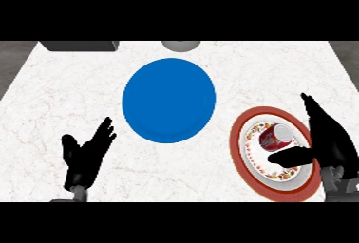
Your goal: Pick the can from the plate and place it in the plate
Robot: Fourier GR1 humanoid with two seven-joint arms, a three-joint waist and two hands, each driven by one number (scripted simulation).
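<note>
Left hand (pixel 84 156), black, sits lowest left on the white marbled counter (pixel 56 85), fingers straight and spread upward, holding nothing, resting. Bare counter all round it; nothing between it and the left edge.

Centre: flat round blue plate (pixel 169 100), nothing on it, well apart from both hands. Open counter above, below and to its left. On its right, a narrow strip of bare counter separates it from the next plate.

Right: round red-rimmed plate with a floral-patterned white centre (pixel 242 156), close to the counter's near edge. Dark red cylindrical can with a pale end (pixel 275 136) lies tilted on this plate, in its upper half.

Right hand (pixel 329 142), black, hangs over the plate's right rim. Fingers straight, pointing up; thumb sticks out left across the plate, just below the can. Wide stance, not wrapped round the can; whether the thumb touches the can, cannot tell.

Far edge: dark grey box (pixel 77 45) at upper left, grey rounded object (pixel 181 45) top centre, both cut off by the frame.
</note>
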